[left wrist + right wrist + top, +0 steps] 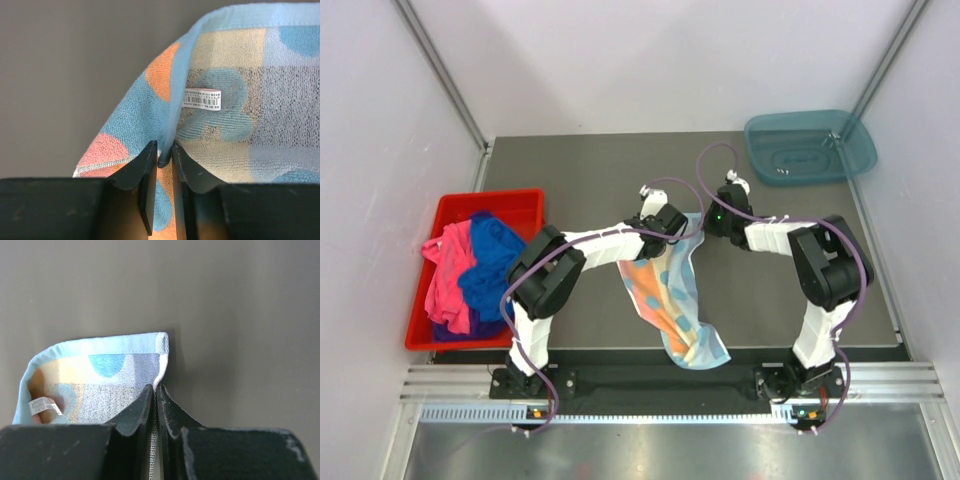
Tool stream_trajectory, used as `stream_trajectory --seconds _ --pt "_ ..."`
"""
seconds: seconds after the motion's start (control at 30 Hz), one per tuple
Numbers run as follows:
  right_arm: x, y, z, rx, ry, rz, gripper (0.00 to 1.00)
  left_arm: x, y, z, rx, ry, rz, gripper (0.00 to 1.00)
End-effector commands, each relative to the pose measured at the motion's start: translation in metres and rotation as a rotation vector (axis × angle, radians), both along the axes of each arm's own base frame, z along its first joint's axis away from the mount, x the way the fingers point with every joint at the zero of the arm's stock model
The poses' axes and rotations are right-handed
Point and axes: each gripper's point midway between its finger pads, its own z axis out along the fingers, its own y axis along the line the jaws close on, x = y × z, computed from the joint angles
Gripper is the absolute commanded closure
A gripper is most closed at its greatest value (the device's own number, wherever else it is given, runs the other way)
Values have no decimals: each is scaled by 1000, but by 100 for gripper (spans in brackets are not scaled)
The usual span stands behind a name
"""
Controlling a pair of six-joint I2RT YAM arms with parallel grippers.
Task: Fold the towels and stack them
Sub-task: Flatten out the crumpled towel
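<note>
Two grippers, one towel

Your table [580, 170] carries the red bin [450, 205] at its left, with other towels [480, 265] heaped inside. The dotted towel [670, 290] runs from mid-table to the near edge. Your left gripper [164, 150] pinches its hem, and your right gripper [155, 390] pinches its corner.

White tag [202, 98] sewn to the dotted light blue towel [285, 115]: a barcode with lines of fine print, too small to read. Right wrist view: same tag, likewise illegible.
</note>
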Motion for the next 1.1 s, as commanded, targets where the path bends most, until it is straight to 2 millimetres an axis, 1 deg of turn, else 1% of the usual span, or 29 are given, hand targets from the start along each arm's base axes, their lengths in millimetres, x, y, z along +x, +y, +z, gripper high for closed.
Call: stream_trajectory --seconds 0.0,0.03,0.07,0.23,0.3,0.47,0.53,0.57,0.6,0.63,0.7,0.73,0.77,0.8,0.87,0.9,1.03,1.07 --pt "13 -1 27 45 -84 -5 94 20 4 32 -1 -113 47 81" --pt "13 0 28 49 -89 0 94 23 4 35 -1 -121 49 85" --pt "14 -1 28 51 -88 1 94 24 3 37 -1 -125 45 86" --pt "16 -4 24 41 -80 -1 94 28 -1 42 -13 -136 28 85" --pt "17 -7 24 35 -83 -4 94 28 0 44 -11 -140 30 84" --pt "18 -7 26 54 -86 11 94 35 11 51 1 -169 53 84" --pt "21 -8 28 50 -92 14 93 41 15 57 -12 -192 68 86" --pt "24 -8 32 54 -99 16 93 43 19 57 -12 -195 73 87" --pt "25 -7 30 55 -95 18 92 46 20 59 -21 -201 73 87" --pt "26 -6 30 61 -93 25 92 52 24 61 -37 -213 84 88" --pt "31 -4 30 67 -94 30 90 58 26 63 -47 -220 79 89" --pt "32 -3 29 69 -92 34 89 66 29 66 -61 -233 84 89" --pt "35 -3 28 69 -90 33 87 68 29 65 -64 -230 71 89" --pt "36 -2 28 69 -92 36 86 73 34 65 -68 -229 76 90" --pt "41 -1 26 68 -90 39 84 79 34 65 -85 -233 65 92" --pt "42 -1 24 65 -81 42 82 83 38 65 -92 -230 70 93" --pt "48 1 18 52 -60 48 75 90 42 58 -123 -211 43 93" --pt "53 2 18 44 -61 51 72 91 42 57 -128 -210 34 93"
